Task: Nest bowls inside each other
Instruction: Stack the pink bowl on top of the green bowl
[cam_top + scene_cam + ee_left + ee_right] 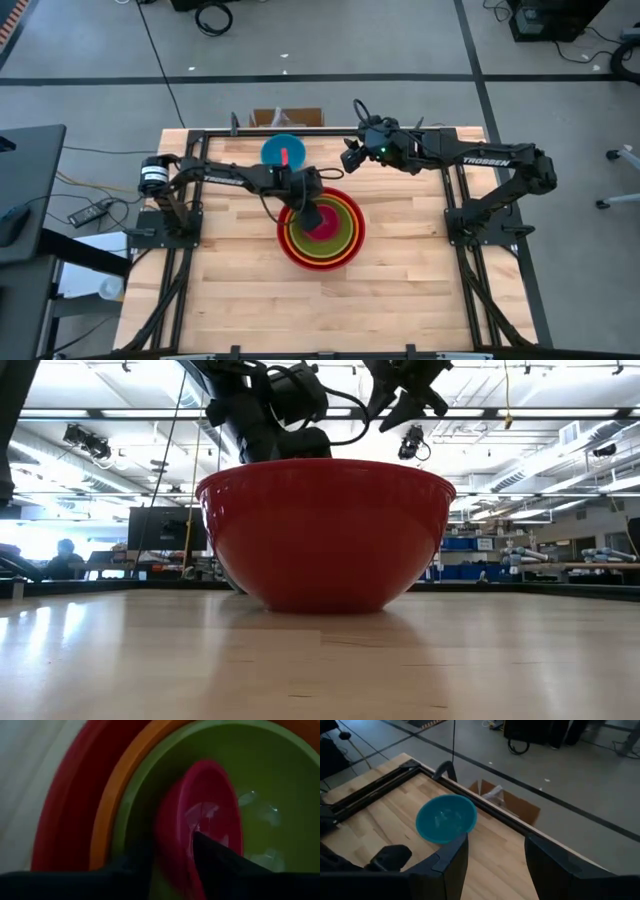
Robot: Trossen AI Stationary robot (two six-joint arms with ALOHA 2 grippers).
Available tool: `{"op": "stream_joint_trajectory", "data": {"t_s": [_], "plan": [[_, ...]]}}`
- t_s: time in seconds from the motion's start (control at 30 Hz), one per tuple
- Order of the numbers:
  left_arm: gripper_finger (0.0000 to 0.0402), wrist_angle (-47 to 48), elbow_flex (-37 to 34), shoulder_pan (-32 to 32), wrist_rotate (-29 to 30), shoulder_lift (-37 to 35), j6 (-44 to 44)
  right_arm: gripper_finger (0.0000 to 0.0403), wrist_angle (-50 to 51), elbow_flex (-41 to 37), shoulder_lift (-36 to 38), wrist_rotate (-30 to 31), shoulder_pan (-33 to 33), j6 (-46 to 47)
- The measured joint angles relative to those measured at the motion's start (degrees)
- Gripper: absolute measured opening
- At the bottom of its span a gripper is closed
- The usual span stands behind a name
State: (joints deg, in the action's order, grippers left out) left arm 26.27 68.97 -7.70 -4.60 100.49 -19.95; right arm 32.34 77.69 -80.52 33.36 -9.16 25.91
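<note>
The red bowl (290,250) stands at the table's middle with the orange bowl (125,785) and the lime green bowl (260,765) nested in it. The magenta-pink bowl (210,795) lies tilted inside the green one. My left gripper (170,875) reaches down into the stack, open, its fingers on either side of the pink bowl's rim. The blue bowl (446,818) rests on its base alone near the far edge. My right gripper (350,160) hangs open in the air to the right of the blue bowl, with nothing in it. My left gripper straddles the pink bowl's rim (172,835), one finger (220,865) inside the bowl and the other outside it. It comes slanting down from the table's left. The bowl rests tilted in the green bowl. Whether either finger touches it, I cannot tell.
A cardboard box (510,802) sits just past the far edge, behind the blue bowl. Black frame rails (455,190) run along the table's left, right and far sides. Bare wood (320,310) lies between the stack and the near edge.
</note>
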Motion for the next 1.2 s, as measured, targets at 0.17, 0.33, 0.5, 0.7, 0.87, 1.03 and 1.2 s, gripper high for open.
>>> {"op": "stream_joint_trajectory", "data": {"t_s": [0.17, 0.33, 0.5, 0.7, 0.87, 1.03, 1.2], "plan": [[0.0103, 0.02, 0.0, 0.04, 0.73, 1.06, 0.52, 0.0198, -0.16, -0.09, -0.01, 0.0, -0.73, 0.02], [0.0039, 0.1, 0.0, 0.0, 0.85, 2.38, 0.43, 0.0198, -0.13, -0.09, -0.01, 0.0, -1.29, 0.01], [0.0012, 2.29, 1.59, -0.29, 0.57, -0.18, -1.21, 0.0197, -0.11, -0.11, -0.01, 0.1, -1.82, 0.03], [0.0012, 12.05, 6.95, -4.5, 4.31, -7.91, 2.35, 0.0197, -0.61, -0.12, -2.73, -0.91, -5.71, 6.23], [0.0011, 22.87, 7.47, -10.58, 9.49, -16.39, 4.56, 0.0194, -7.0, -0.13, -10.9, -14.1, -9.93, 10.53], [0.0011, 29.39, 1.55, -16.34, 10.89, -22.36, 4.72, 0.0181, -14.24, 0.11, -19.0, -19.19, -10.79, 15.03], [0.001, 30.89, -9.08, -18.25, 8.63, -27.98, 0.69, 0.0168, -14.64, 3.62, -25.72, -22.58, -11.68, 19.67]]}}
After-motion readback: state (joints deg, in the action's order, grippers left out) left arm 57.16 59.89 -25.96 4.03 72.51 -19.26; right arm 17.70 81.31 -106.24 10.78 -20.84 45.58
